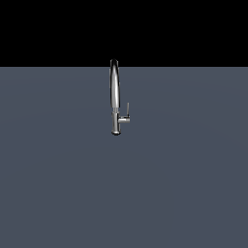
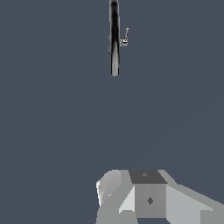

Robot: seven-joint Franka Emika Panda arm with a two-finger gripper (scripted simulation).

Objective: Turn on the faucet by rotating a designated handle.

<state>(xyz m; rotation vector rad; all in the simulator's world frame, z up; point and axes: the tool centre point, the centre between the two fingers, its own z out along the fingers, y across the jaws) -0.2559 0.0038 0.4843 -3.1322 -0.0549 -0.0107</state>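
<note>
The faucet (image 1: pixel 114 97) is seen standing upright on the flat grey surface (image 1: pixel 58 184), its slim arched spout rising tall, and the handle (image 1: pixel 127 109) is carried on a short stub jutting to the exterior view's right, the thin rod pointing upward close beside the spout. No contact has been made with it, so the step in hand is judged to be the approach. It would be done well if the thin rod were aimed at rather than the spout, the rod being met near its free end, where leverage is greatest, and pushed around the stub's axis, not along it. Because the rod is small and lies close to the spout, a slow, well-aligned final closing is advised. In the wrist view the faucet (image 2: pixel 114 39) and handle (image 2: pixel 125 36) appear small and well apart from the gripper (image 2: pixel 131 197), of which only the pale body is shown; whether its fingers are spread or closed cannot be told
</note>
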